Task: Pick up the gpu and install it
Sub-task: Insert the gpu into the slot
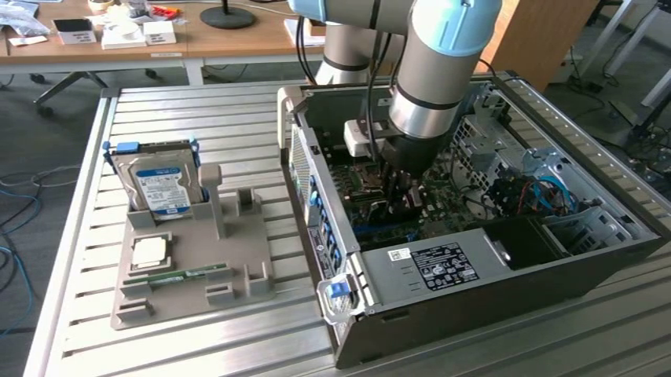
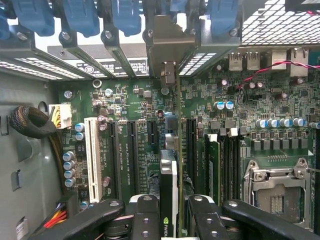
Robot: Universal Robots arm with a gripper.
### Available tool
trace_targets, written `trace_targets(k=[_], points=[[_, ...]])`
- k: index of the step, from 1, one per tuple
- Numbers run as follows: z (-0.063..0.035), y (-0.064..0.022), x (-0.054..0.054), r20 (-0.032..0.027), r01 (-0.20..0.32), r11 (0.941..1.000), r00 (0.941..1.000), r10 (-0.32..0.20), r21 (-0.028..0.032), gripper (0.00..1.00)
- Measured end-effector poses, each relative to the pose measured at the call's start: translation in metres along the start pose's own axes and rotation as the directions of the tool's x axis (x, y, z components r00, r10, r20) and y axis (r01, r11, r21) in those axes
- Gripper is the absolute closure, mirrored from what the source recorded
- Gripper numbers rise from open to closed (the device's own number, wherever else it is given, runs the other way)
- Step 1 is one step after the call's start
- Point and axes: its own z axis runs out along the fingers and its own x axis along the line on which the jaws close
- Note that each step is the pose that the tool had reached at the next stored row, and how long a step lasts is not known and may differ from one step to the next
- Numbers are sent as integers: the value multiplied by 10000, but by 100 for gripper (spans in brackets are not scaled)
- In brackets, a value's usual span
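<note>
Wrist view: gripper (image 2: 169, 210) clamps gpu (image 2: 168, 185) edge-on, held upright over motherboard (image 2: 130, 125) slots inside computer case (image 1: 545, 259) | risk: card edge looks slightly off its slot; pressing down misaligned could jam bracket or bend contacts.

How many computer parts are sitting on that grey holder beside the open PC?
3: a silver hard drive stands upright at the holder's far end, a square chip lies in front of it, a green memory stick nearest the camera.
</note>
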Motion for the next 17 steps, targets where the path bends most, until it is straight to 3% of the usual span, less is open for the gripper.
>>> trace_targets(k=[8,17], points=[[-26,0,0,-10,0,10000,10000,0,-4,73],[-21,0,1,20,-49,10000,10000,49,-7,73]])
